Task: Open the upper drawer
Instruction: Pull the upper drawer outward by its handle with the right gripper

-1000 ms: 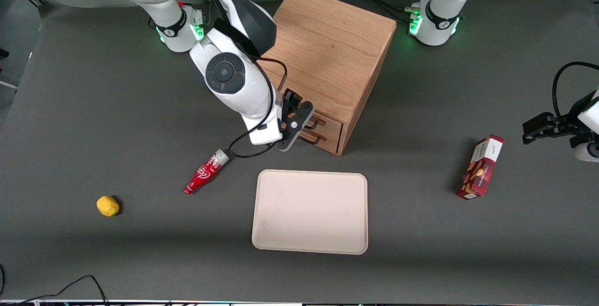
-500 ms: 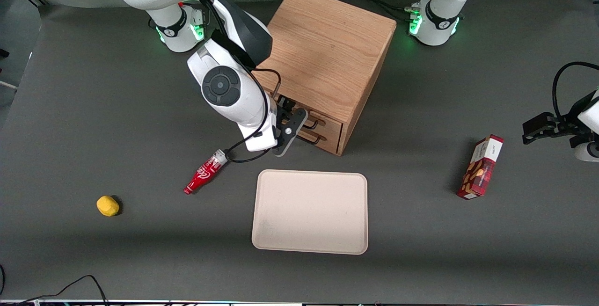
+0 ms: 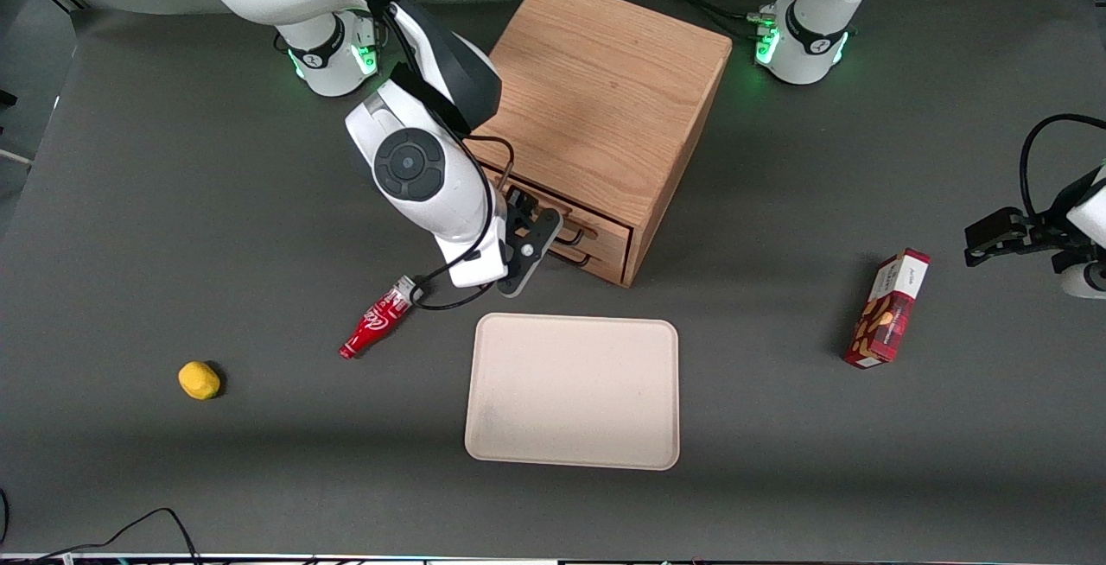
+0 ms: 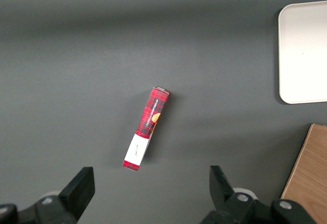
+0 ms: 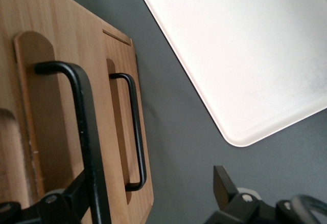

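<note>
The oak cabinet [image 3: 605,98] stands at the table's middle. Its upper drawer [image 3: 607,232] is slightly open, with a thin black bar handle [image 3: 575,230] that also shows in the right wrist view [image 5: 84,132]. The lower drawer's handle [image 5: 135,132] runs beside it. My right gripper [image 3: 543,241] is open, right in front of the drawer fronts at handle height. In the right wrist view my gripper [image 5: 148,185] has its fingers [image 5: 222,183] wide apart. The upper handle's bar passes close by one finger, and I cannot tell whether they touch.
A cream tray [image 3: 572,390] lies nearer the camera than the cabinet. A red bottle [image 3: 380,319] lies on its side beside my wrist. A yellow lump [image 3: 199,379] lies toward the working arm's end. A red snack box [image 3: 888,307] lies toward the parked arm's end.
My wrist and gripper have shifted only a little, staying at the handles. The upper drawer has come out slightly.
</note>
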